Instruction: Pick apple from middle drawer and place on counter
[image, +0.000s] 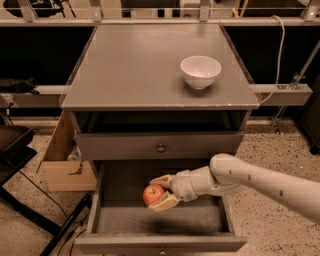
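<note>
Since the apple (151, 194) belongs on the counter (135, 65), my gripper (159, 194) (above the middle drawer (150, 221)) clamps both fingers around it.

The drawer (150, 222) stands open at the bottom centre of the frame, under a closed drawer front (120, 146). The white arm (260, 180) reaches in from the lower right. Its tool (156, 194) sits over the drawer floor, fingers (165, 202) pressed to the red apple (151, 193), one above and one below. Higher up, a white bowl (200, 71) rests on the worktop (130, 65), towards its right. A cardboard box (60, 172) sits at lower left.
</note>
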